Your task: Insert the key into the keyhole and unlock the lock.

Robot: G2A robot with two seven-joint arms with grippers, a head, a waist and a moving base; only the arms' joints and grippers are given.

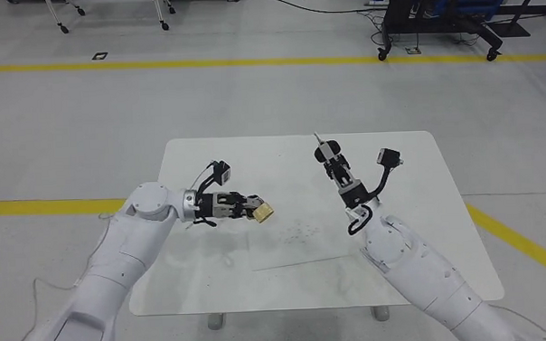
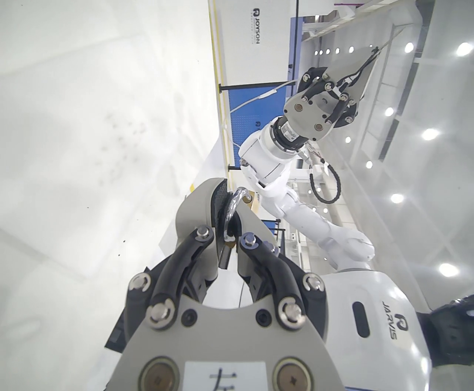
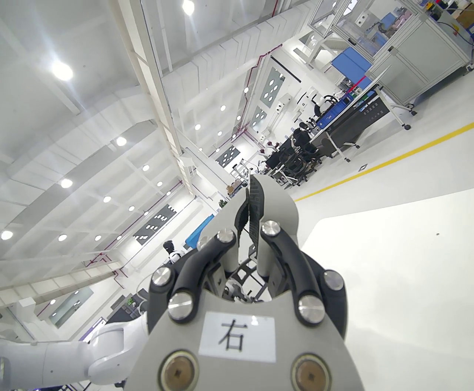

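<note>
My left gripper [image 1: 250,207] hovers over the left-middle of the white table [image 1: 400,175], lying sideways and shut on the padlock. The padlock's brass body [image 1: 263,212] sticks out past the fingertips toward the table's centre. In the left wrist view its silver shackle [image 2: 236,201] curves out between the pads of my left gripper [image 2: 230,200]. My right gripper [image 1: 326,151] is raised over the far middle of the table, pointing away and upward, shut on the key, whose thin metal tip [image 1: 318,137] juts beyond the fingers. In its own wrist view my right gripper [image 3: 252,189] has its pads pressed together.
The tabletop has a patch of small dark specks [image 1: 302,231] near its centre. A yellow floor line [image 1: 251,61] runs beyond the table, with dark equipment frames [image 1: 440,20] at the far right.
</note>
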